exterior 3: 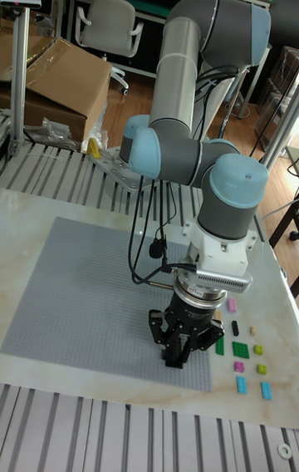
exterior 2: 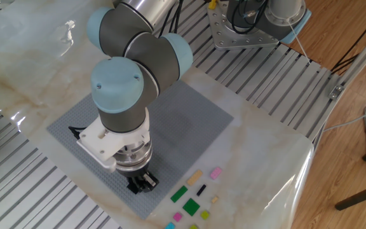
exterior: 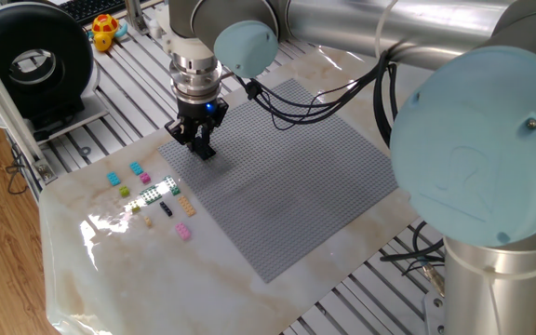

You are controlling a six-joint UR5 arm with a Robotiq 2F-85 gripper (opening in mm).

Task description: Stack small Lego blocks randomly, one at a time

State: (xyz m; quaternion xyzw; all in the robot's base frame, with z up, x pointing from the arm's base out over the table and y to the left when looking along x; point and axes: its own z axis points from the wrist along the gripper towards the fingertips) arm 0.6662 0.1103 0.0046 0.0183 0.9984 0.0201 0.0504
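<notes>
Loose small Lego blocks (exterior: 152, 194) in a diagonal scatter beside baseplate (exterior: 287, 177)

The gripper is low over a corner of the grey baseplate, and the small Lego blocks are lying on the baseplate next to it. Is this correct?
Not quite. The gripper is indeed low over a corner of the grey baseplate, but the small Lego blocks lie off the baseplate, loose on the marble table beside that corner. One fixed view shows this clearly.
</notes>
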